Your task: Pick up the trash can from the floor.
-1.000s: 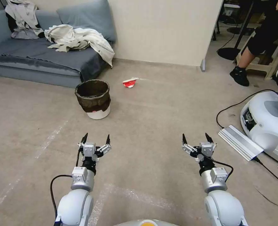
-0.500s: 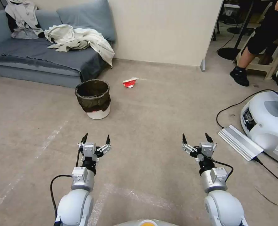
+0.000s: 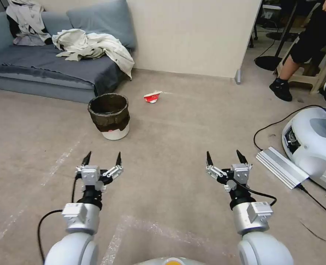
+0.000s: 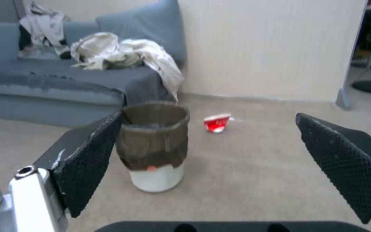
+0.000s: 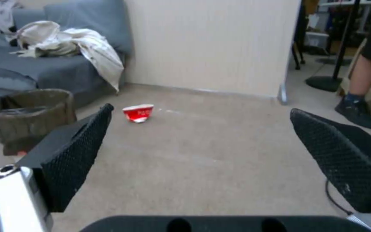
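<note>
The trash can (image 3: 110,116), a small white bin with a dark bag folded over its rim and a small red mark, stands upright on the beige carpet floor (image 3: 170,129) in front of the sofa. It also stands ahead in the left wrist view (image 4: 154,145) and at the edge of the right wrist view (image 5: 29,117). My left gripper (image 3: 102,159) hovers open above the floor, short of the can and nearer me. My right gripper (image 3: 224,157) hangs open farther right, holding nothing.
A crushed red-and-white cup (image 3: 152,96) lies beyond the can. A grey sofa (image 3: 41,66) with crumpled clothes stands at the back left, a wall panel (image 3: 192,36) behind. A white machine (image 3: 314,143), a metal bar (image 3: 281,166) and a black cable (image 3: 269,127) lie at the right. A seated person is at the far right.
Both arms have shifted: the left gripper moved left and slightly forward, the right gripper moved a little left and forward. The can has not moved.
</note>
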{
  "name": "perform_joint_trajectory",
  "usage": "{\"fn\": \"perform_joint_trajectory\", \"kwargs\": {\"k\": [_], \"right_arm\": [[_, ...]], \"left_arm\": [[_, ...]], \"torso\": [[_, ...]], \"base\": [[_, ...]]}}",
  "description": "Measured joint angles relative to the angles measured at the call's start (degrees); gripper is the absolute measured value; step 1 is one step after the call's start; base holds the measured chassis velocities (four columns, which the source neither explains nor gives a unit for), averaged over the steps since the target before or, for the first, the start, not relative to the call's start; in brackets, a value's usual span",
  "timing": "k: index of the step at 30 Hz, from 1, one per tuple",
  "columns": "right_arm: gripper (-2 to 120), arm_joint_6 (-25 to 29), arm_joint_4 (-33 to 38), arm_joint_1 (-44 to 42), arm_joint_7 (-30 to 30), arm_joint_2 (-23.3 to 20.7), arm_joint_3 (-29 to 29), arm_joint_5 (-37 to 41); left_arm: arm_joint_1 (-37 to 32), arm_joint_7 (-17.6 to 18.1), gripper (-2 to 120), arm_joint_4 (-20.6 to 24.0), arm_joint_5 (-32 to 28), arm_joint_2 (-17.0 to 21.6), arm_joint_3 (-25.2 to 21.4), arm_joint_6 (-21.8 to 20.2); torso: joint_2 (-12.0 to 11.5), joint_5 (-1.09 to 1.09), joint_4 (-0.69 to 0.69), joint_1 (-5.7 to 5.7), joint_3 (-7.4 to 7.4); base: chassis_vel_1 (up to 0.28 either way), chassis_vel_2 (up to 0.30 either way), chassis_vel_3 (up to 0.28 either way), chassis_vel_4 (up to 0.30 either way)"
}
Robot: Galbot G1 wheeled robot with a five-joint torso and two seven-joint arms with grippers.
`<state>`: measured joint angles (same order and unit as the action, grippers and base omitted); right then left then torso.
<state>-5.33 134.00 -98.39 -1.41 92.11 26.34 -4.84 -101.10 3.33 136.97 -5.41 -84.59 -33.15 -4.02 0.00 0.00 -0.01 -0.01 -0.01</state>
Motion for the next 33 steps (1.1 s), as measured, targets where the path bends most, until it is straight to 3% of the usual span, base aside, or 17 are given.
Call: {"fn": "perform_joint_trajectory", "kwargs": {"k": [6, 17, 33], "right_arm": [[100, -0.5, 0.17, -0.13, -0.21, 0.0, 1.34, 0.53], [100, -1.36, -1.49, 0.6, -1.08, -1.29, 4.52, 4.0], [100, -2.35, -2.02, 1.2, -1.28, -2.54, 3.46, 5.57]], "left_arm": [[-4.64, 2.16, 100, 5.89, -1.07, 1.37, -1.35, -2.32], [-5.0, 2.85, 100, 3.18, -0.95, 1.84, -1.75, -0.56], [-5.39, 2.14, 100, 2.49, 0.1, 0.69, -1.78, 0.75]], "torso": [[0.0, 0.01, 0.03, 0.0, 0.0], [0.0, 0.0, 0.01, 0.0, 0.01], [0.0, 0.0, 0.01, 0.0, 0.01]], "base": [[0.0, 0.0, 0.0, 0.0], [0.0, 0.0, 0.0, 0.0], [0.0, 0.0, 0.0, 0.0]]}}
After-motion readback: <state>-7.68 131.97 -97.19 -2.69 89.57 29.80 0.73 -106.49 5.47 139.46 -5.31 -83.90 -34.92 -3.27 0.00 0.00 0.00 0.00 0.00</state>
